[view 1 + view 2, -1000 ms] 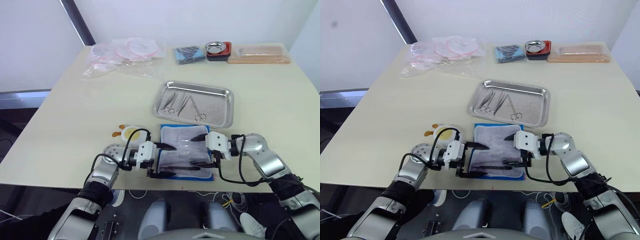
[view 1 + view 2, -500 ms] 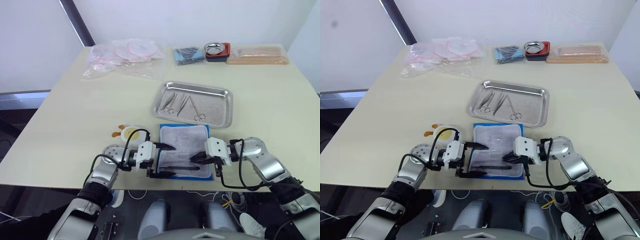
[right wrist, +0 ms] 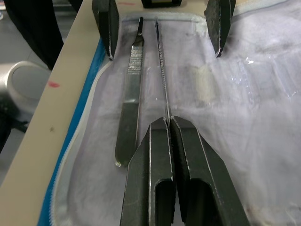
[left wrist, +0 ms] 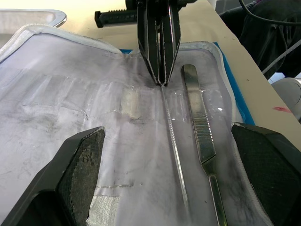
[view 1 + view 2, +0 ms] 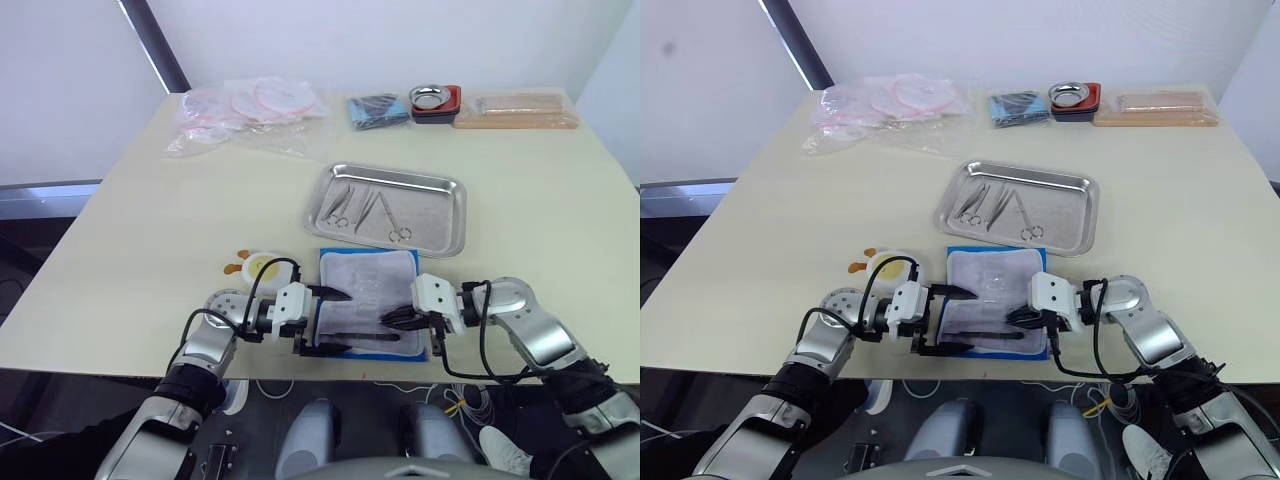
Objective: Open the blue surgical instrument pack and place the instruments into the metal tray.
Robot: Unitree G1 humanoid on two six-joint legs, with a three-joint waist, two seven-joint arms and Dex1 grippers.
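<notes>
The blue surgical instrument pack [image 5: 368,262] lies open near the table's front edge, its pale lining up. Two instruments lie along its near side: a thin metal rod [image 3: 162,66] and a flat scalpel-like handle [image 3: 131,80]. My right gripper [image 5: 392,318] is shut on the rod's end at the pack's right side. My left gripper [image 5: 341,321] stands open over the pack's left edge, one finger on each side of both tools and holding nothing. The metal tray [image 5: 455,190] lies just beyond the pack, with scissors [image 5: 343,205] and forceps [image 5: 396,222] in it.
At the back of the table are clear plastic bags [image 5: 250,110], a dark blue cloth bundle [image 5: 380,108], a steel bowl on a red-black base [image 5: 436,100] and a tan board [image 5: 520,108]. A small yellow-white round thing [image 5: 260,268] sits left of the pack.
My right gripper has come down from open over the pack's right side and shut on the thin rod's end. The left gripper has kept still and open.
</notes>
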